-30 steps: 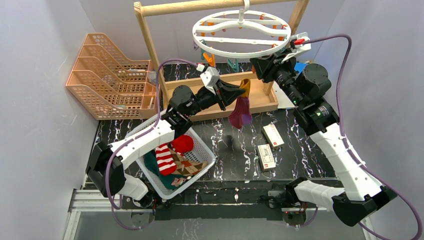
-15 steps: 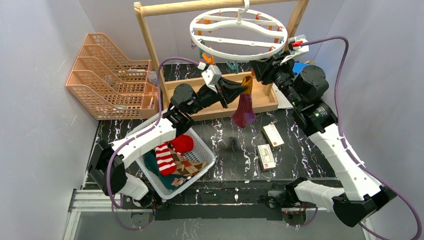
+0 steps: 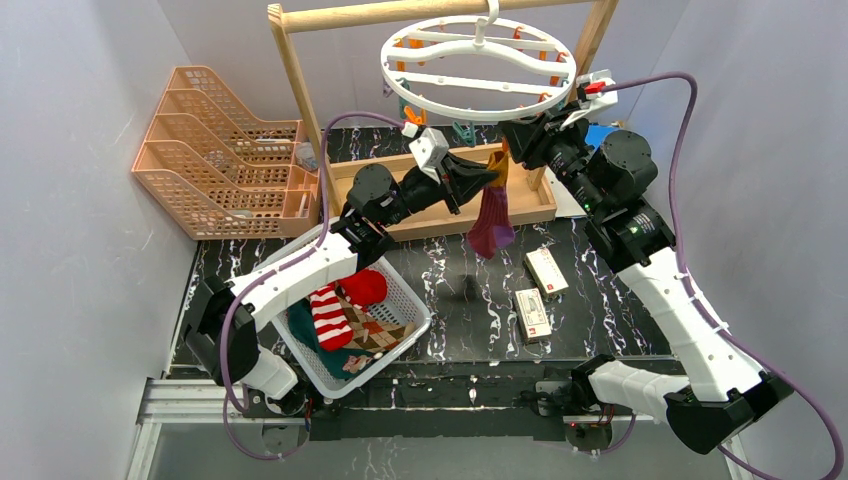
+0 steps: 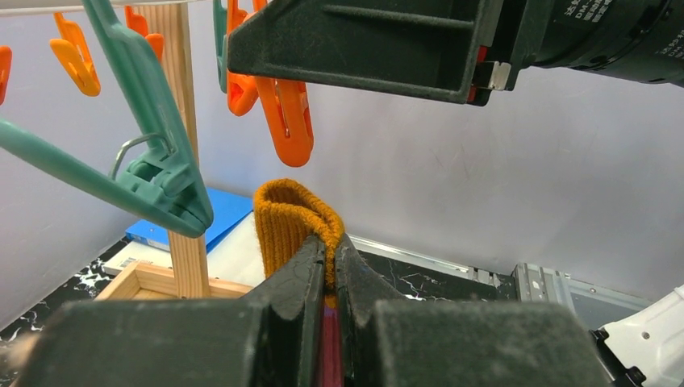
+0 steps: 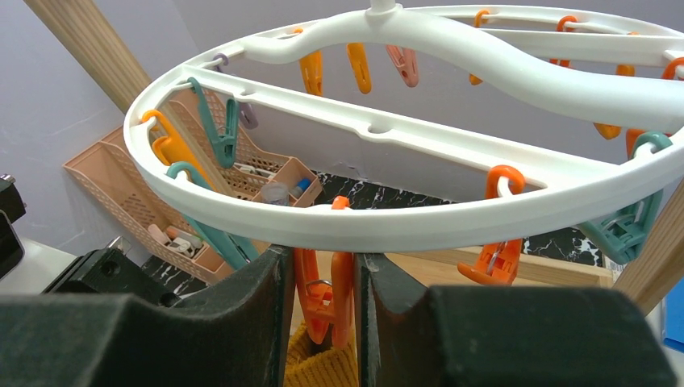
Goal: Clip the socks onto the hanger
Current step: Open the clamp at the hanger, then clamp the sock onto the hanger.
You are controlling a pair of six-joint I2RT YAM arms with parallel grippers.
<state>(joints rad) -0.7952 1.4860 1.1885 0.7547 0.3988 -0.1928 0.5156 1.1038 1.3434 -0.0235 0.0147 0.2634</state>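
The left gripper (image 4: 331,250) pinches the purple sock (image 3: 490,215) tight by its orange cuff, just under the near rim of the hanger (image 3: 470,117). The right gripper (image 5: 323,270) squeezes an orange clip (image 5: 321,302) hanging from that rim, right above the cuff. The sock's toe dangles free below, with open air around it.

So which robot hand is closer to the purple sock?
Left. The left gripper is pinching the purple sock by its orange cuff. The right gripper is just above it, closed around an orange clip.
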